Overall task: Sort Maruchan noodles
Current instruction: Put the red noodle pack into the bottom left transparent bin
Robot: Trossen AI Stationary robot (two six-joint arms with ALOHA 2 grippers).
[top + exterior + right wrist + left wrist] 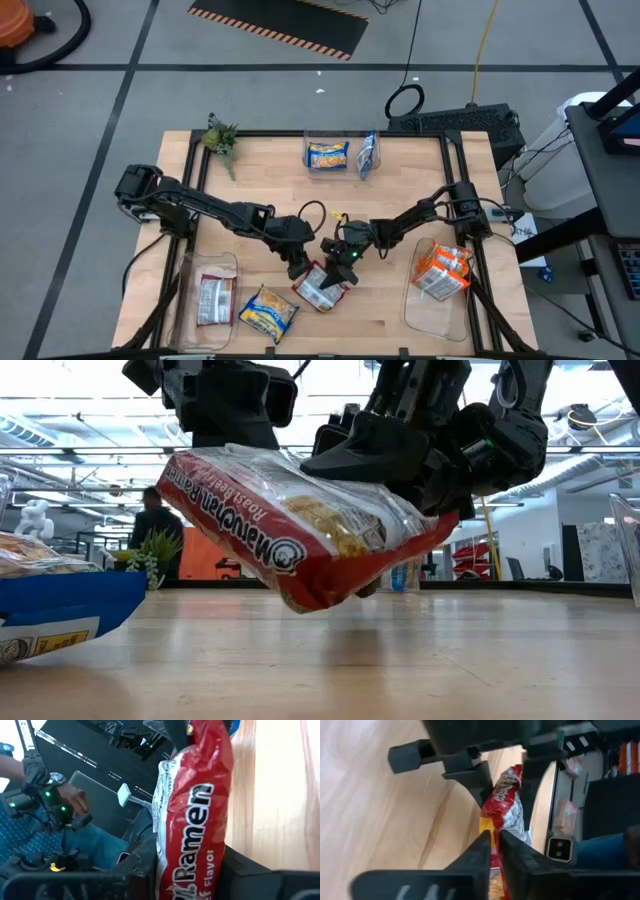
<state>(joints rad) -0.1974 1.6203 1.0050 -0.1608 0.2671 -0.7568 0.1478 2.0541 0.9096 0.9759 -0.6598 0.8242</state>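
On the worktop (260, 180), going left to right, 1 red-and-white packet (214, 300) lies in the left bin (190, 275), 1 blue-and-yellow packet (267, 312) lies loose beside it, 2 more blue-and-yellow packets (328, 155) sit in the far bin (340, 137), and orange packets (442, 270), the count unclear, fill the right bin (425, 315). At the centre, 1 red packet (300, 535) hangs tilted clear of the worktop. The left gripper (298, 266) is clenched on one edge with its fingers (512, 852) nearly together, and the right gripper (345, 262) clamps the other end.
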